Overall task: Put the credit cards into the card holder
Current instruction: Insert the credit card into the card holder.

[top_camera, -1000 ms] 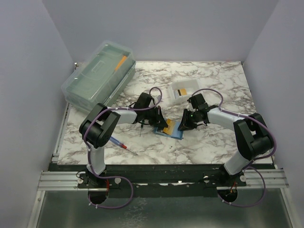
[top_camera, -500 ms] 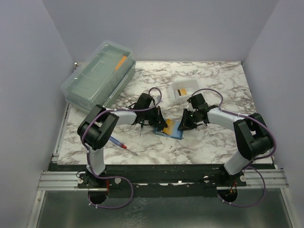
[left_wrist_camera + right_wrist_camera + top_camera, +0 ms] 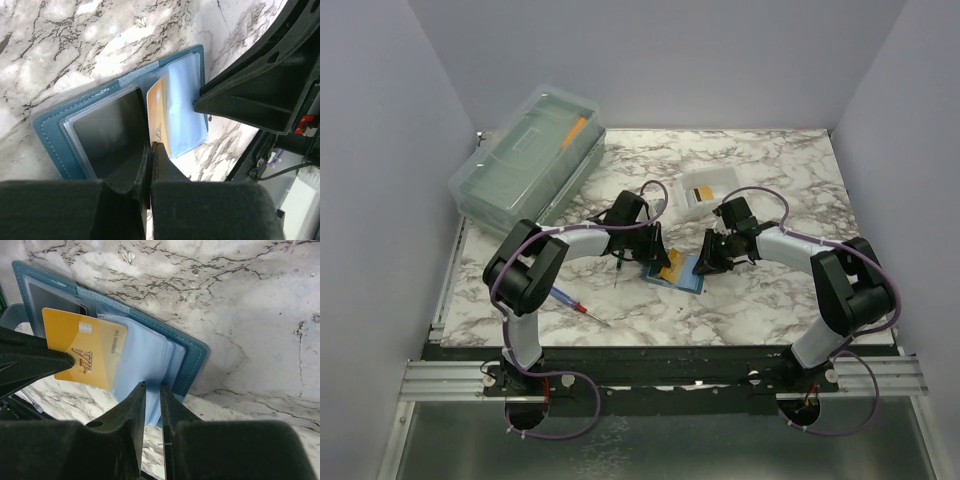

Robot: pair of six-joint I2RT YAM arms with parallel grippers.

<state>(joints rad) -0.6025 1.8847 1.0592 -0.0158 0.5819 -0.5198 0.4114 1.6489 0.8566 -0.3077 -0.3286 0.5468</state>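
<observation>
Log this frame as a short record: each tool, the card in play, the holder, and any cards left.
card holder: lying open, sleeves up
yellow card: tilted at the sleeves, mostly outside; unclear whether its edge is in one
left tool: shut on the yellow card's edge
right tool: appears to pinch a light-blue sleeve of the holder
white tray: holds a second card

Top external high behind arm bases, angled down over worktop [image 3: 760, 300], both wrist views close behind own fingers [image 3: 125, 172], facing opposite edges of card holder [image 3: 192, 360], seen in all three
</observation>
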